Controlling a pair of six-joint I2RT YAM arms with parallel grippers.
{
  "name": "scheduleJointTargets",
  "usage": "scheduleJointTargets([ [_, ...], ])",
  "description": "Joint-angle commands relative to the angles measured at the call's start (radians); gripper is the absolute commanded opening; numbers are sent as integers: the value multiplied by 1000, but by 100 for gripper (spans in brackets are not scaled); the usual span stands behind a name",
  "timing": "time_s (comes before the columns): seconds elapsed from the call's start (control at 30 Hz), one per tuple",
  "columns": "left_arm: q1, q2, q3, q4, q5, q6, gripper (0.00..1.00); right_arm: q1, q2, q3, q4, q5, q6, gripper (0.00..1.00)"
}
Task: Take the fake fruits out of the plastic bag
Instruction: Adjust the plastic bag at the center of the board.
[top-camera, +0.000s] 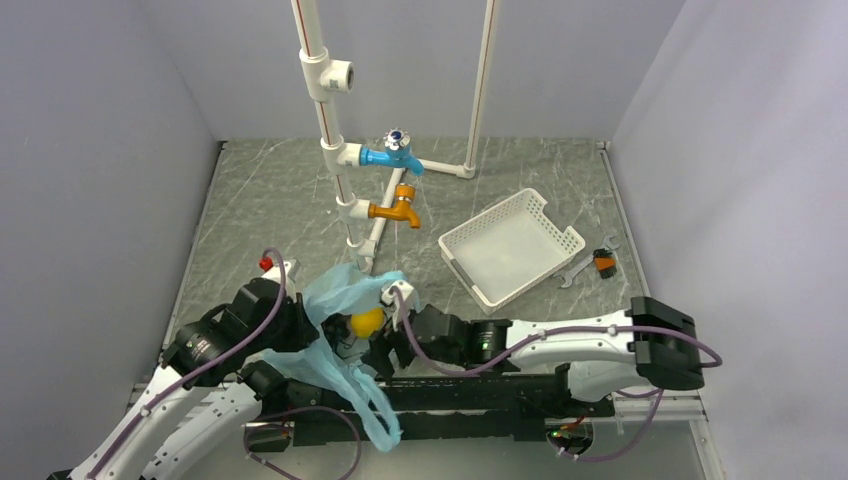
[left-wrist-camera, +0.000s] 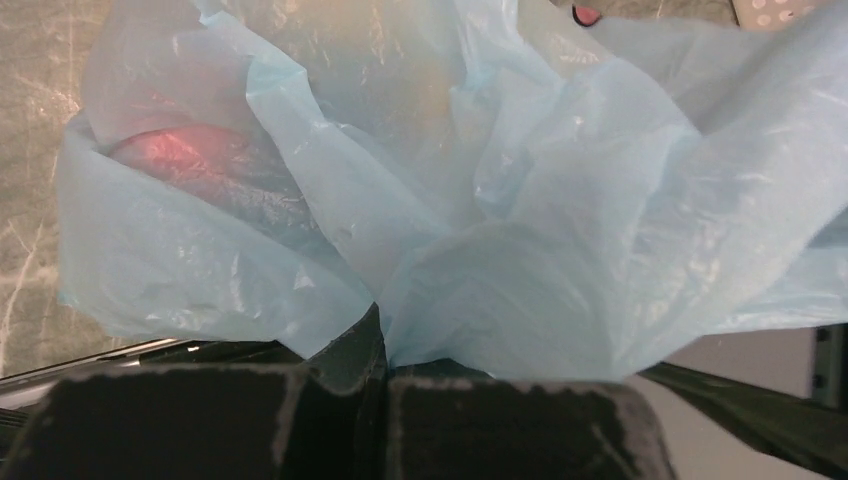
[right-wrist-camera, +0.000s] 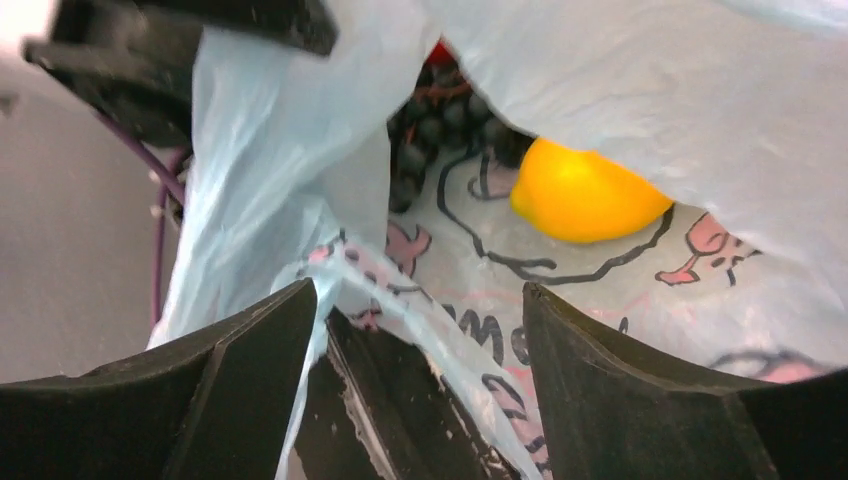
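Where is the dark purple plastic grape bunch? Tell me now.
In the right wrist view, the dark purple plastic grape bunch lies inside the translucent light-blue plastic bag, just left of the orange-yellow oval plastic fruit.

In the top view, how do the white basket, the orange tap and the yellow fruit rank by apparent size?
Largest: white basket.
Then: orange tap.
Smallest: yellow fruit, partly covered by the plastic bag.

Top view: up high at the near side, staring down over the table (top-camera: 250, 200). Wrist views: shoved right up against the bag (left-wrist-camera: 560, 250), facing in from opposite sides. Same bag in all three.
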Motion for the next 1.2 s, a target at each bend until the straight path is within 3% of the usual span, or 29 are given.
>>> scheduleJointTargets([
  [0.0,-1,-5,-9,29,15,15,0,-28,-74,-27,73,33,-25,79],
  [0.07,-1,-5,-9,29,15,12,0,-28,-45,-4,91,26,-21,74],
  [0.17,-1,4,-9,25,11,9,0,-29,21,64,72,41,0,54],
  [0.2,-2,9,-10,23,8,4,0,-28,30,70,91,38,3,51],
  [0.3,-2,26,-8,17,-1,-2,0,-27,54,69,134,45,8,50],
  [0.47,-1,23,-8,17,1,-3,0,-92,96,58,83,204,34,49],
  [0.67,-2,18,-12,21,4,0,0,-273,9,-48,69,271,42,55],
  [0.83,-1,25,-12,22,6,0,0,-390,41,32,-10,238,-20,71],
  [0.97,-1,20,-9,19,2,-3,0,-393,51,102,-71,141,-47,83],
  [1.17,-1,8,-9,17,-3,-7,0,-276,-53,76,-111,10,-6,87],
])
